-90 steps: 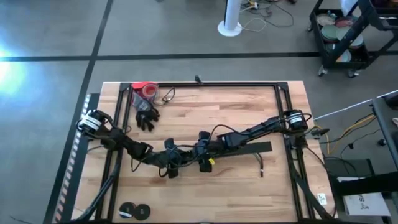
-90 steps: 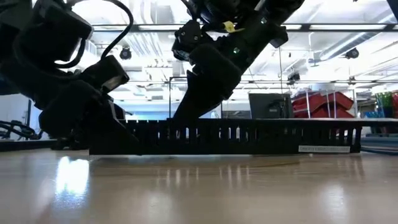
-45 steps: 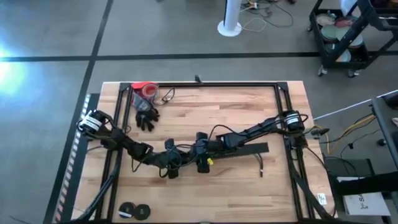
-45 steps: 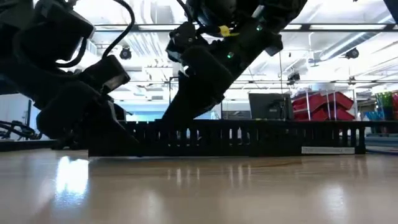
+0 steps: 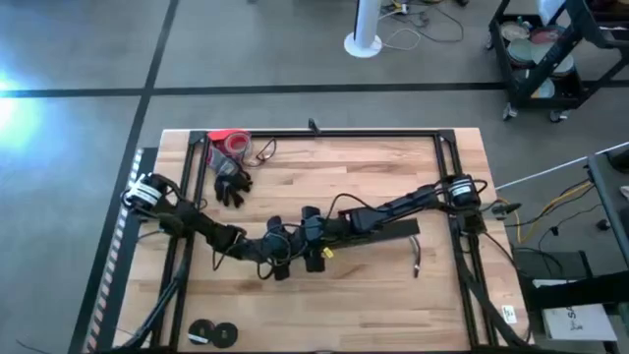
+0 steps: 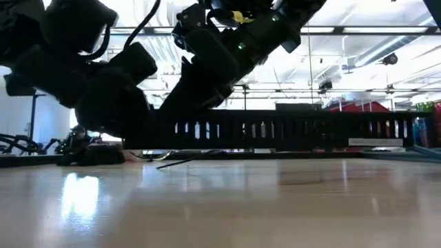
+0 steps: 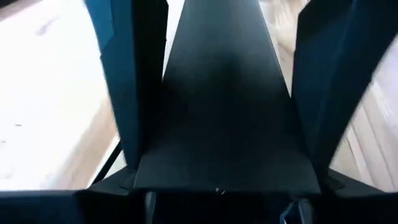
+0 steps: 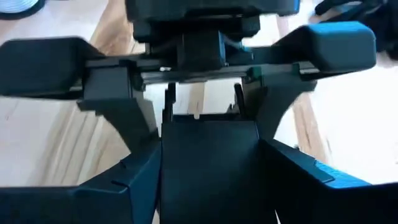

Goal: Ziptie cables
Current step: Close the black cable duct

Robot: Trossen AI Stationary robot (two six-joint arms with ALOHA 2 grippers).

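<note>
Both arms reach low to table centre. Left gripper [image 5: 278, 248] and right gripper [image 5: 307, 239] each pinch the slotted black bar [image 6: 275, 130], raised off the table [image 5: 324, 177]; cables: cannot tell where

Slotted black bar [image 6: 275, 131] raised just clear of the bench [image 5: 324, 295], level. Black glove [image 5: 231, 184] and red roll [image 5: 229, 142] well behind the tools, near bench's far edge. Two dark rolls [image 5: 212, 333] at near edge.
</note>
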